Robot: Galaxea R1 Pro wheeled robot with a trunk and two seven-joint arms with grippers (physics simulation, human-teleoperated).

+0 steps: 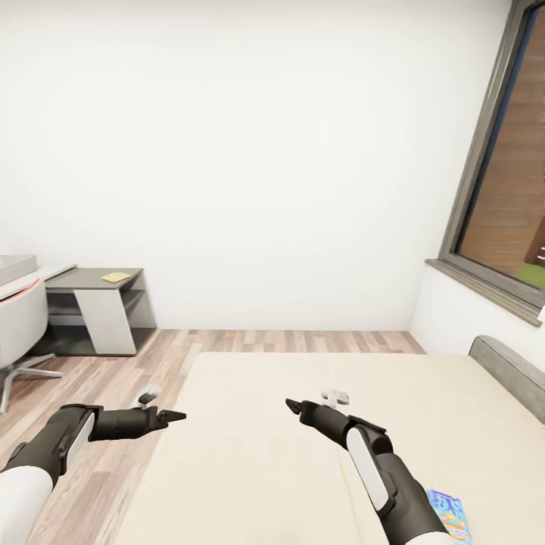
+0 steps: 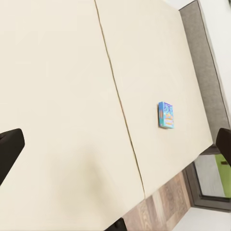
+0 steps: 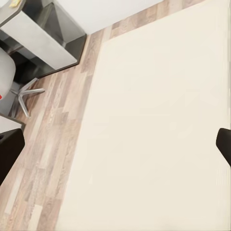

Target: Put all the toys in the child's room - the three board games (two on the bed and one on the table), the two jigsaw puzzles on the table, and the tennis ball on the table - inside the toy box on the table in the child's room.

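A white-walled room (image 1: 250, 151) with a wood-plank floor (image 1: 113, 378) is seen from the head camera, with a dark-framed window (image 1: 492, 174) at two o'clock. The lower half of that view is taken up by the beige mattress of the bed (image 1: 303, 439), and its grey headboard (image 1: 511, 371) is seen at four o'clock. At nine o'clock the dark grey unit (image 1: 102, 306) of the table is placed against the wall, with a small yellow flat thing (image 1: 115, 277) lying on its top; what it is cannot be told at this size. Beside the unit, at the picture's left edge, a pale chair (image 1: 19, 325) on a star base is partly shown. The left gripper (image 1: 175, 415) is held over the floor just beside the bed's edge, at seven o'clock, and its fingers are spread apart with nothing between them, as the dark tips at both edges of the left wrist view show. The right gripper (image 1: 291, 405) is held above the mattress near the middle of the head view; its fingers are likewise apart and empty in the right wrist view. A small blue board game (image 1: 450, 515) is lying flat on the mattress at five o'clock, just beside the right forearm. In the left wrist view the same box (image 2: 166, 115) is seen on the mattress part nearer the headboard, about midway between the seam (image 2: 120, 110) and the headboard.
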